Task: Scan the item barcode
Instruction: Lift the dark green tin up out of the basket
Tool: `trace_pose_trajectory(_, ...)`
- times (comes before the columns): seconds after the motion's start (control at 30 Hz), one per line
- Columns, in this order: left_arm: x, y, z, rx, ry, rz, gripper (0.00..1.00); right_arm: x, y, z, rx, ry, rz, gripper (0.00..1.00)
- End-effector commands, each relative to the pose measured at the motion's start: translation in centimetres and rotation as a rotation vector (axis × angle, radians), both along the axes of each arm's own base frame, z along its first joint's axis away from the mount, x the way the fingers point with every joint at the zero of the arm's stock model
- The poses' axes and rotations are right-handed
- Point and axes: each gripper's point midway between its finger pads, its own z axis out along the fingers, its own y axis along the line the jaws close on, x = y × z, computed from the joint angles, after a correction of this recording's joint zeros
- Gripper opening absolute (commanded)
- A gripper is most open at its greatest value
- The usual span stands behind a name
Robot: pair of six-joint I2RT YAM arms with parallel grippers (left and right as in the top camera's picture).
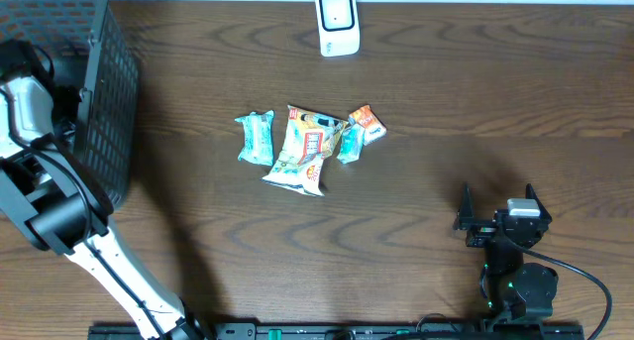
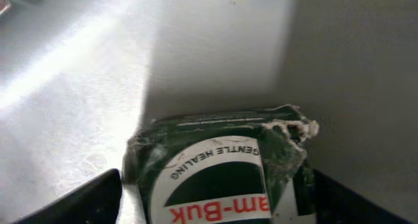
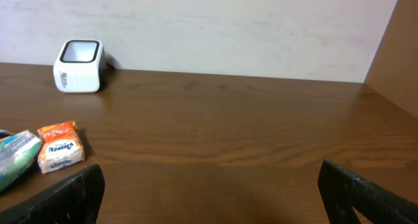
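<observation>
A dark wooden desk (image 1: 446, 82) is being viewed from above, and a black mesh basket (image 1: 99, 92) is being kept at its far left corner. The left arm (image 1: 45, 196) is being held along the left edge, reaching into the basket. Its gripper (image 2: 215, 178) is being hidden there, but at the wrist its fingers (image 2: 91, 198) are being kept wide on either side of a green packet (image 2: 215, 145) with a white label, which is lying on a pale surface. Whether the packet is being squeezed or merely flanked cannot be told. The right gripper (image 1: 497, 196) is being held fully open and empty near the near right corner. At the desk's middle, a large yellow bag (image 1: 302, 152) is being flanked by a teal packet (image 1: 256, 139) toward the left edge and a small orange packet (image 1: 367, 124) toward the right. A white scanner (image 1: 337, 23) is being kept upright at the middle of the far edge.
</observation>
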Motion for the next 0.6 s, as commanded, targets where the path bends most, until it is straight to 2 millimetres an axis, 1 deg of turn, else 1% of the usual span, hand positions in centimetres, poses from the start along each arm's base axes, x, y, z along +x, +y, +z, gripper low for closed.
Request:
trace_pose_trajectory(0.0,-2.1,-0.1,-2.6,-0.018,0.088,0.016,0.76,0.0,0.1,-0.1,0.002,0.003,0.002,0.99)
trace_pose_trajectory(0.1,-2.1,-0.1,-2.6,-0.019,0.088,0.016,0.63,0.0,0.1,-0.1,0.002,0.003,0.002,0.99)
trace_pose_trajectory(0.2,-2.1,-0.1,-2.5,-0.018,0.086,0.016,0.62,0.0,0.1,-0.1,0.002,0.003,0.002,0.99)
trace_pose_trajectory(0.3,-1.9,0.0,-1.7,-0.009,0.075,0.013,0.61,0.0,0.1,-0.1,0.002,0.003,0.002,0.99)
trace_pose_trajectory(0.4,-1.3,0.3,0.4,0.012,0.035,0.008,0.54,0.0,0.1,-0.1,0.002,0.003,0.002,0.99)
trace_pose_trajectory(0.5,-0.5,0.1,3.2,0.015,-0.039,-0.002,0.54,0.0,0.1,-0.1,0.002,0.003,0.002,0.99)
trace_pose_trajectory(0.57,0.1,-0.2,5.5,0.019,-0.102,-0.014,0.54,0.0,0.1,-0.1,0.002,0.003,0.002,0.99)
